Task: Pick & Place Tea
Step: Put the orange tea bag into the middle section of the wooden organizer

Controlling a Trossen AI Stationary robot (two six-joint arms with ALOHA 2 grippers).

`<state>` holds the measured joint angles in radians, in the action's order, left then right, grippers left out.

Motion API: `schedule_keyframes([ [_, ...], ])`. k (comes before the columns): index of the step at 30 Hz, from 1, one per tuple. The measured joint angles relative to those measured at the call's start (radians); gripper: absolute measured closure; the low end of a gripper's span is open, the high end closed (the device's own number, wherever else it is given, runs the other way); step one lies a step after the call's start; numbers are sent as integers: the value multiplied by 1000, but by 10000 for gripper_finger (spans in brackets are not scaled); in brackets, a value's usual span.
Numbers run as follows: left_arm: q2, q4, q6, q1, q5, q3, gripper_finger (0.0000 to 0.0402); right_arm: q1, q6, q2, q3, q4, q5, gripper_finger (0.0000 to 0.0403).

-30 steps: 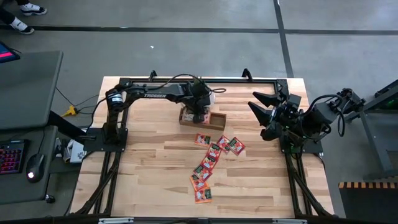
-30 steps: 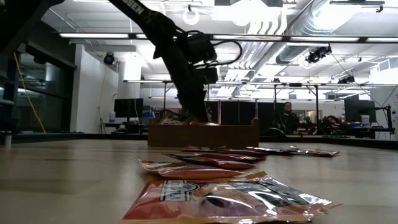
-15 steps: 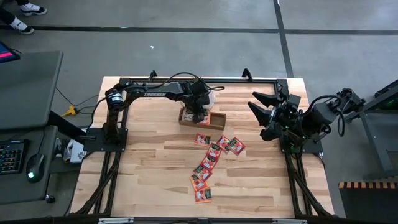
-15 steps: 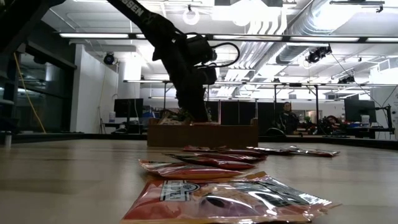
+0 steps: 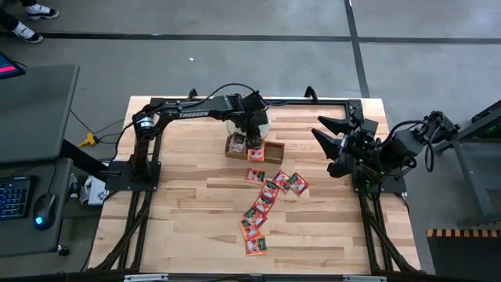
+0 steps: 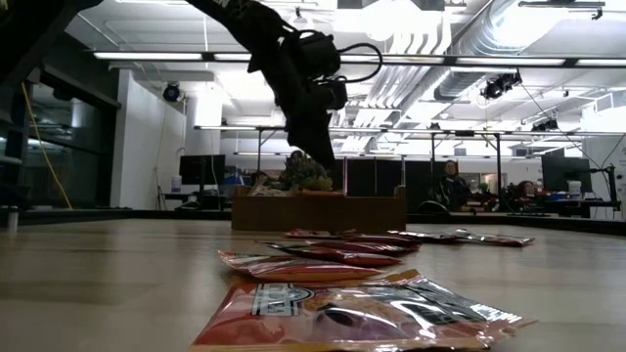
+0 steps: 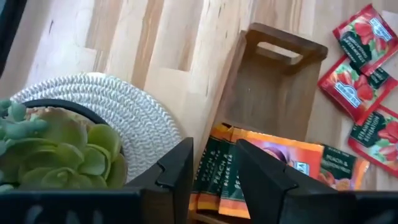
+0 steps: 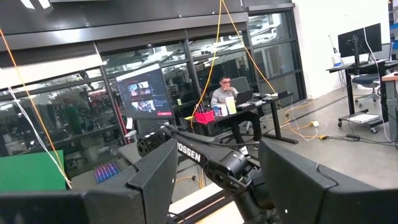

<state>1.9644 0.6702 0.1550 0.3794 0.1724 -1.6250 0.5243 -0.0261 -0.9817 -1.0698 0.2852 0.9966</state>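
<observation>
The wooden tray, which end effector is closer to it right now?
Left. The left end effector hovers directly over the wooden tray; the right end effector waits off by the table's right edge.

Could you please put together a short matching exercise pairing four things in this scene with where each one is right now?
Things:
1. left tool
2. right tool
3. tray
4. loose sachets

Places:
A. scattered on the bare table in a line
B. above the tray, empty
C. at the table's right edge, open and waiting
D. on the table beside a potted succulent

Pairs: 1-B, 2-C, 3-D, 4-A
</observation>
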Motion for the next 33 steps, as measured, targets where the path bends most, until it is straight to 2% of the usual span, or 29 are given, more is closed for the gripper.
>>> schedule_keyframes([
  [6, 0, 92, -24, -10, 30, -33, 291, 0, 0, 0, 0, 0, 0, 183],
  [9, 0, 157, -40, -26, 108, -33, 328, 0, 0, 0, 0, -2, 0, 183],
  [11, 0, 198, -40, -49, 110, -33, 370, 0, 0, 0, 0, -6, 10, 183],
  [13, 0, 208, -32, -73, 87, -33, 392, 0, 0, 0, 0, -9, 16, 183],
  [16, 0, 189, -32, -101, 47, -33, 395, 0, 0, 0, 0, -12, 18, 183],
  [27, 0, 185, -59, -112, 55, -33, 401, 0, 11, 0, 0, -11, 16, 183],
  [33, 0, 197, -106, -113, 161, -33, 401, 0, 26, 0, 0, -11, 15, 183],
])
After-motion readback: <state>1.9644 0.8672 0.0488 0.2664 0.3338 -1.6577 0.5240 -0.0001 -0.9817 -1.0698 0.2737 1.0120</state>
